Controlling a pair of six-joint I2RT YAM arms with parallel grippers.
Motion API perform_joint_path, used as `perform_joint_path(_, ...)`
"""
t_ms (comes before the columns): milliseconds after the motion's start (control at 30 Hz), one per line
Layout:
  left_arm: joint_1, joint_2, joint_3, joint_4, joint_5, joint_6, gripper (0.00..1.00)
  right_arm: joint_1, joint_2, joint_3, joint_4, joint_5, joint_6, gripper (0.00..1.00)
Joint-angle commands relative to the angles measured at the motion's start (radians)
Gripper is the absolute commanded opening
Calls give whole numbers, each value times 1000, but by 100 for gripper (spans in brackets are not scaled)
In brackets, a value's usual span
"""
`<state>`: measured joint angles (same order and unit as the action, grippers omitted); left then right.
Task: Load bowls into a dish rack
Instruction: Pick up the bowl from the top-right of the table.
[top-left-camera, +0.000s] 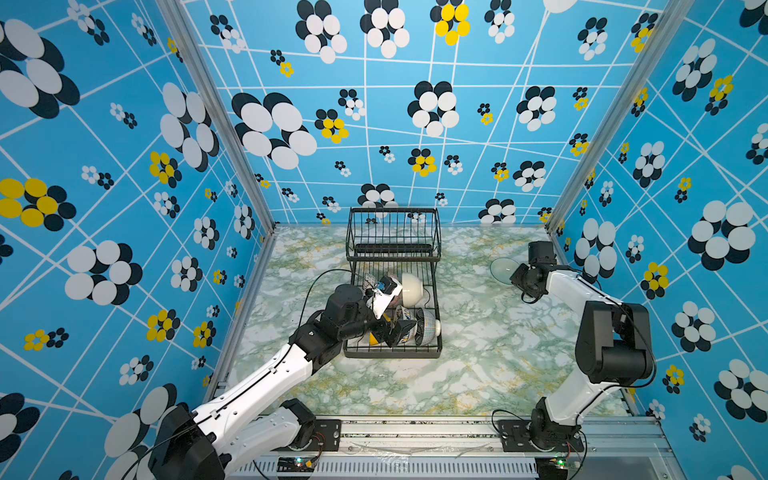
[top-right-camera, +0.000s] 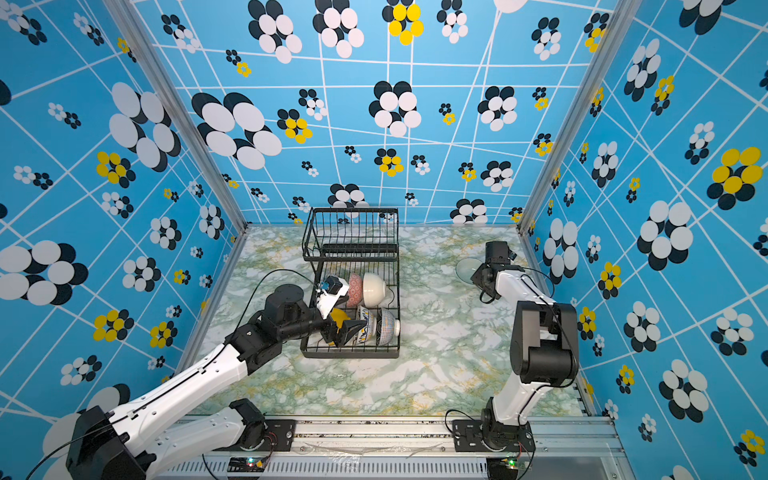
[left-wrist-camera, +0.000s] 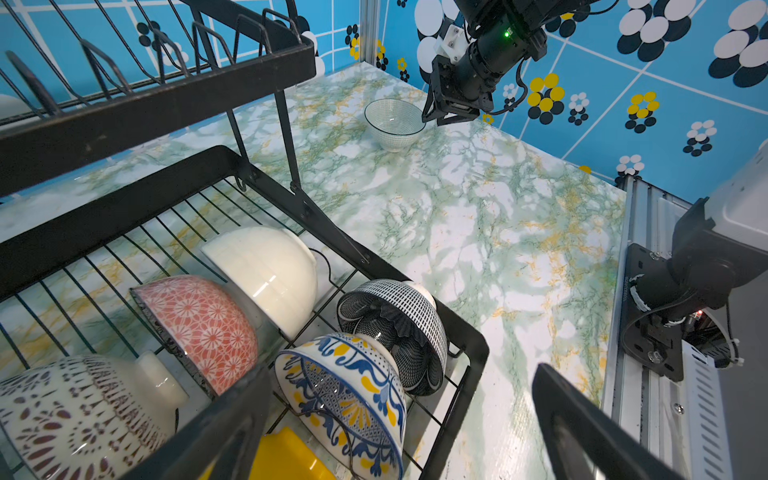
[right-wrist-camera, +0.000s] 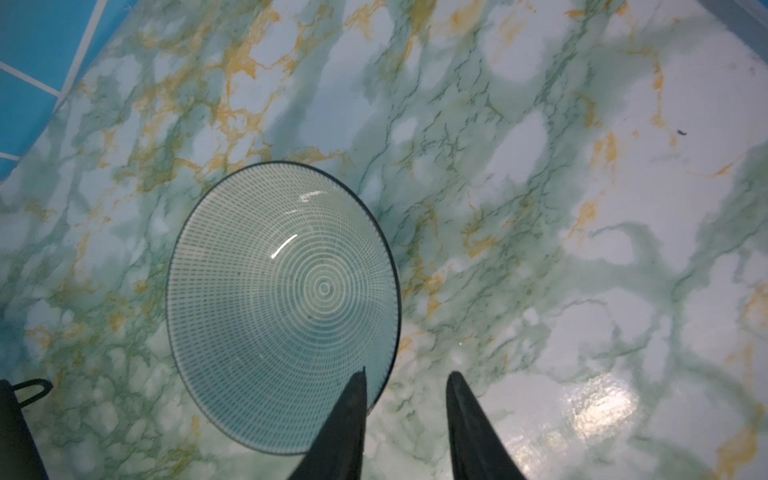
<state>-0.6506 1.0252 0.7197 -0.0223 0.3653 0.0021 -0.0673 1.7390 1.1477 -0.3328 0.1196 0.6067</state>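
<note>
Right gripper: jaws part-way apart, astride the rim of the pale ringed bowl, one finger inside and one outside, with a gap showing.
Left gripper: spread wide above the rack's lower tray.
Pale ringed bowl: upright on the marble tabletop, at 2 o'clock from the dish rack in both top views.
Lower tray: cream bowl, pink-red bowl, black-and-white bowl and blue-yellow bowl tipped on edge; yellow bowl partly hidden.

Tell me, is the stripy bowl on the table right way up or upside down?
Right way up. The bowl sits on the table with its open mouth facing up, and it's empty inside.
</note>
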Motion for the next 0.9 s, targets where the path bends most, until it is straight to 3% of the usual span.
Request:
perform_joint_path(0,-9,12,-9,16,-10,20,99,-6,25,30,20,-5,1,35)
perform_joint_path(600,-11,7,-16,22,-15,21,99,-6,95,68,34,9,21,26)
perform_joint_path(867,-15,-19,-18,11,-28,24,99,-6,99,68,35,11,16,15)
